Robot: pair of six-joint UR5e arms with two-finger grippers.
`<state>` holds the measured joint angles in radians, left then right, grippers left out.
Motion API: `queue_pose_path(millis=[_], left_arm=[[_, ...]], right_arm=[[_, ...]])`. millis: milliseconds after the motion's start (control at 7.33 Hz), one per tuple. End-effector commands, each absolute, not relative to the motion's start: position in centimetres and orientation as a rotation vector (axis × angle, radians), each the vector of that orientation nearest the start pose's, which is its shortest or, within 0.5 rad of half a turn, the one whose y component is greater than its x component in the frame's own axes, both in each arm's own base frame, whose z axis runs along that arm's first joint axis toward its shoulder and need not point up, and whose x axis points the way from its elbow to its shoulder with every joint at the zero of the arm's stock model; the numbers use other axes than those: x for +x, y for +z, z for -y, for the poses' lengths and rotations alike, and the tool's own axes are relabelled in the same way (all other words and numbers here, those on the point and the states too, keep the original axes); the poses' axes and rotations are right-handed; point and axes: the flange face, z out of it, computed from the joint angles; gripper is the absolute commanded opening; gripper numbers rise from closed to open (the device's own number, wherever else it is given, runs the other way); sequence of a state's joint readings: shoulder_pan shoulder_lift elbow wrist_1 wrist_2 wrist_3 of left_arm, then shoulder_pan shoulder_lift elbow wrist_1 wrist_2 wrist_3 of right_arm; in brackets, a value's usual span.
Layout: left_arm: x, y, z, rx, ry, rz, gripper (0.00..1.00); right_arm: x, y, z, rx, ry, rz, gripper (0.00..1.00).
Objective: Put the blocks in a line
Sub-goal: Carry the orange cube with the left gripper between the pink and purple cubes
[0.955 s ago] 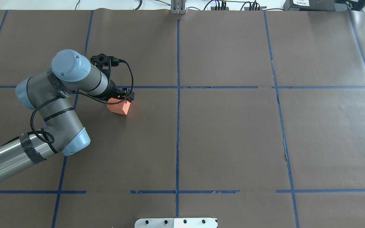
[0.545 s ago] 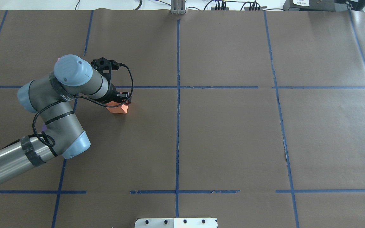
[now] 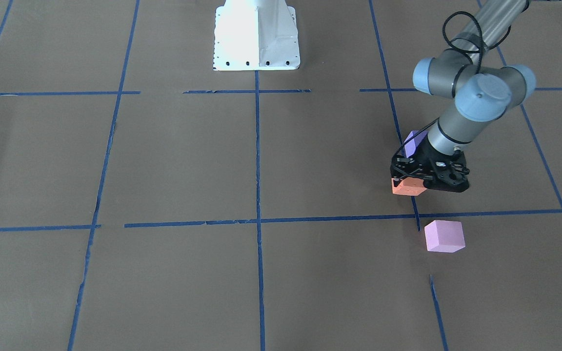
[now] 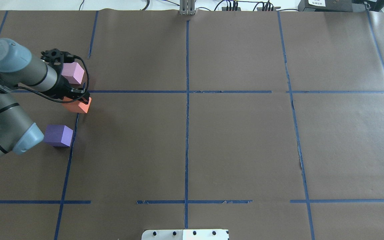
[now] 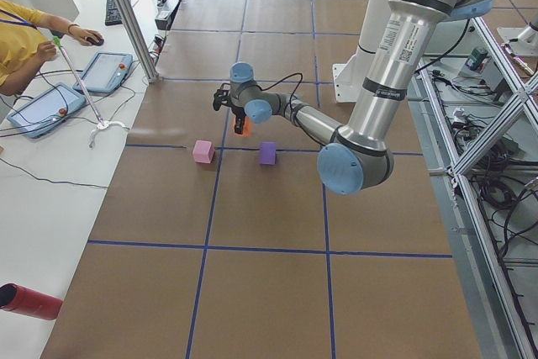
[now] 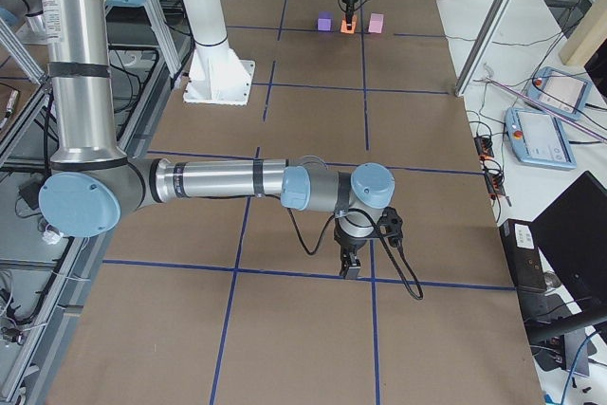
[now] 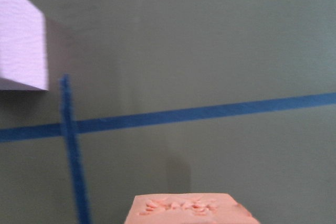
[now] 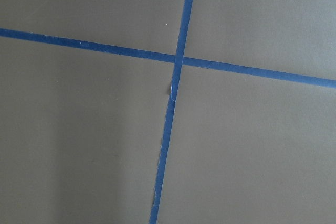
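Note:
My left gripper is shut on the orange block, holding it at or just above the table by a blue tape crossing. It cannot be told whether the block touches. The pale pink block lies just beyond it and the dark purple block just nearer to me, partly behind my forearm. In the front view the orange block sits between the purple and pink blocks. The left wrist view shows the orange block low and the pink block at upper left. My right gripper hangs low over bare table far off; I cannot tell its state.
Brown paper with blue tape grid lines covers the table. The white robot base plate stands at my edge. An operator sits at a side table with tablets, beyond a metal post. A red cylinder lies there.
My left arm has swung to the left with the orange block in its grip, to the tape crossing. The pink and purple blocks, hidden under the arm before, now show.

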<state>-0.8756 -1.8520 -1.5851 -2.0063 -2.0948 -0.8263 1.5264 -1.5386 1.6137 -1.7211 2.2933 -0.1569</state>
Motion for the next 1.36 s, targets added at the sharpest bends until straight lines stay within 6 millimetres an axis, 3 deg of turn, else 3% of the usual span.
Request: queue_pose_path(millis=[0,273,409,545,682,955,1091,1227], left_arm=[[29.7,49.6,53.2,0.159,0.071,-0.81,0.21],[32.1,47.7,55.0,0.128,-0.011,-0.831,0.21],[33.7,48.2,55.3,0.111,-0.012,-0.828,0.21],[33.7,48.3,55.2,0.112,-0.005,-0.826,0.52],[33.5,48.9,55.0,0.107,-0.014,-0.819,0.99],[32.6,48.2,54.9,0.118,-0.013,-0.826,1.0],[30.3,48.6,54.9,0.127,-0.035,-0.825,1.0],[26.0,48.2,56.6,0.171,-0.046,-0.828,1.0]], right_arm=[[4.5,64.0,50.1,-0.031,-0.165,0.726,1.0],[4.5,64.0,50.1,-0.031,-0.165,0.726,1.0],[4.5,64.0,50.1,-0.031,-0.165,0.726,1.0],[4.5,64.0,50.1,-0.031,-0.165,0.726,1.0],[4.6,64.0,50.1,-0.03,-0.165,0.726,1.0],[4.5,64.0,50.1,-0.031,-0.165,0.726,1.0],[4.5,64.0,50.1,-0.031,-0.165,0.726,1.0],[4.5,64.0,50.1,-0.031,-0.165,0.726,1.0]])
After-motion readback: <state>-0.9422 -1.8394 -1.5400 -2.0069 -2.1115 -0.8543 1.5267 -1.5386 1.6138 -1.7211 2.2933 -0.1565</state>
